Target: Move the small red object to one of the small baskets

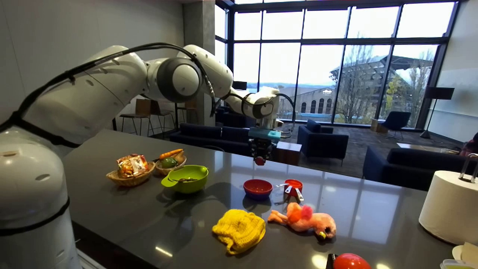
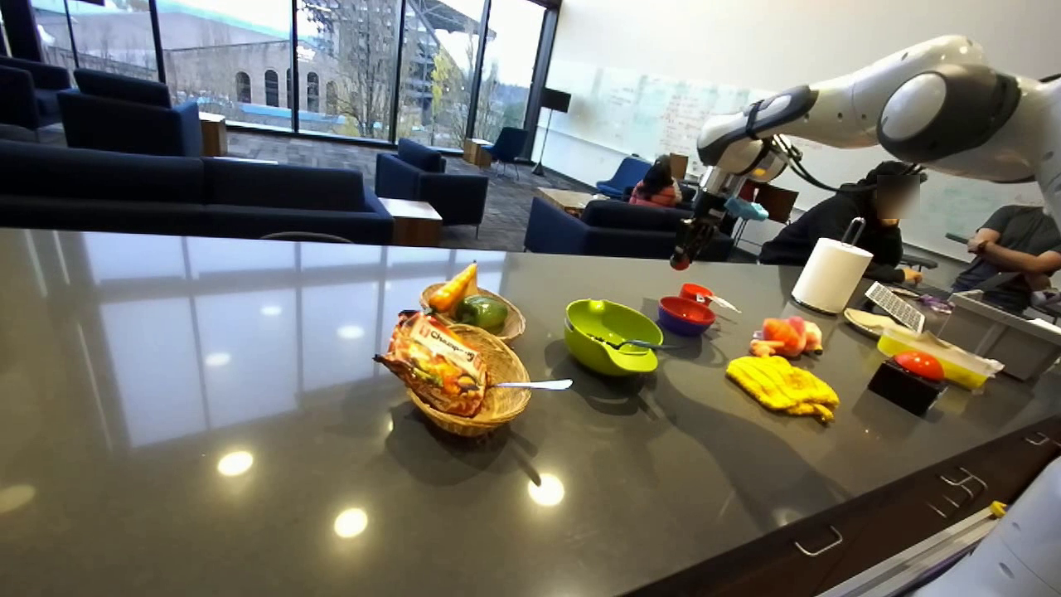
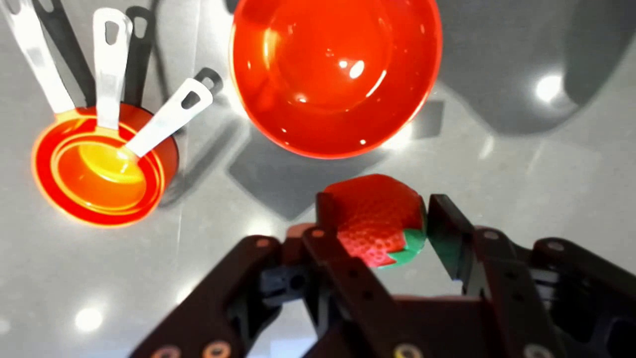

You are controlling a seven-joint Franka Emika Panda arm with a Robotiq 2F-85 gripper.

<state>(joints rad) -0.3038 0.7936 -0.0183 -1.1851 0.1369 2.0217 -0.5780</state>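
Polished grey countertop [image 2: 207,547] stretches toward tall windows [image 1: 321,59]. Fingers [image 3: 449,228] of the black gripper [image 3: 377,206] grasp a small red strawberry-shaped piece [image 3: 372,219], dimpled, with a green leafy end, holding it above the countertop. Outward come a glossy red-and-purple bowl [image 1: 257,194], a lime-green bowl [image 1: 192,188] standing apart, and two small tan woven baskets [image 2: 506,361], the countertop's far edge running behind them. The white jointed arm [image 1: 108,84] arches forward, gripper pointing down.

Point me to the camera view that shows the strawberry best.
The wrist view: it shows the strawberry large between the fingers, its dimpled red skin and green leaf plain to see. Both exterior views show only a small red blob at the fingers' ends, with no leaf discernible.
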